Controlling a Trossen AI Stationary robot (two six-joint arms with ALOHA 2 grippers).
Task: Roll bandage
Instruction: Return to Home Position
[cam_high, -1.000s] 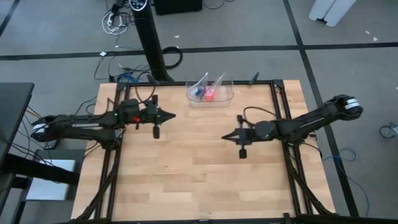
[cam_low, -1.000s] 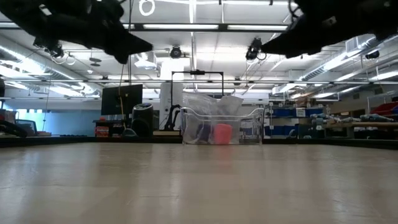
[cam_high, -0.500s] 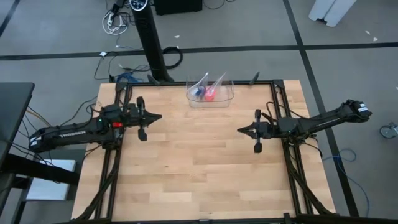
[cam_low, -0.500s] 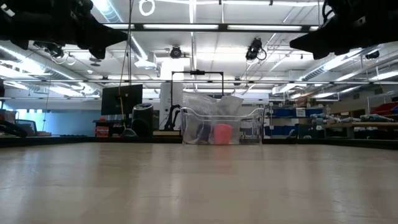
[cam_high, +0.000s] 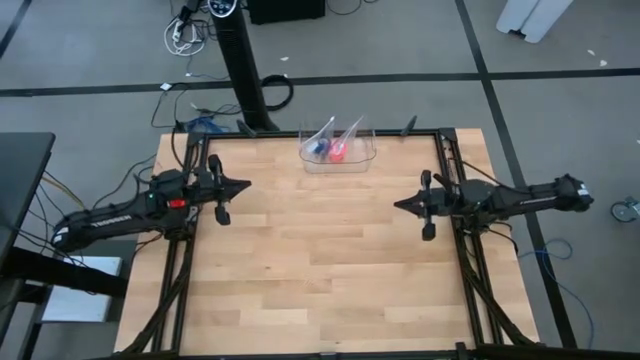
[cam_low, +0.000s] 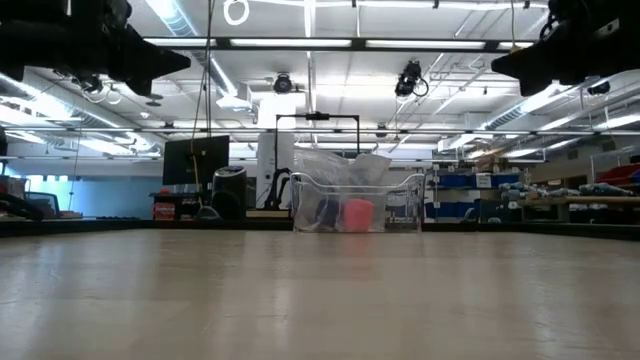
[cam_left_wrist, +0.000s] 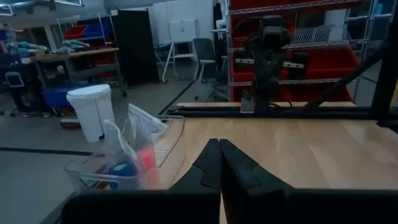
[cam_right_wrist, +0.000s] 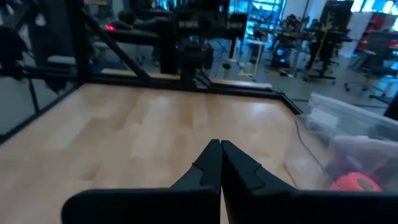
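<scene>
Both your arms have drawn back from the middle of the tabletop (cam_high: 320, 260) over the last second. The left arm (cam_high: 150, 205) now lies out over the left edge and the right arm (cam_high: 500, 198) over the right edge. Each still points inward, well apart from the other.

The left jaws are pressed together with nothing between them, as the left wrist view shows plainly. The right jaws are the same in their own view.

The bandage (cam_high: 318, 149) is a small blue roll in the bin (cam_high: 305, 165) at the middle of the far edge. It sits just beside the pink roll (cam_high: 338, 151), and the bag (cam_high: 330, 130) stands up around both. I cannot tell whether the bag fully encloses them. Neither arm is near the bin.

Read this as the work on the bandage being finished, since it is rolled and stowed. What remains looks like only the last of the retreat to rest. Keep the path outward and clear of the frame rails.
</scene>
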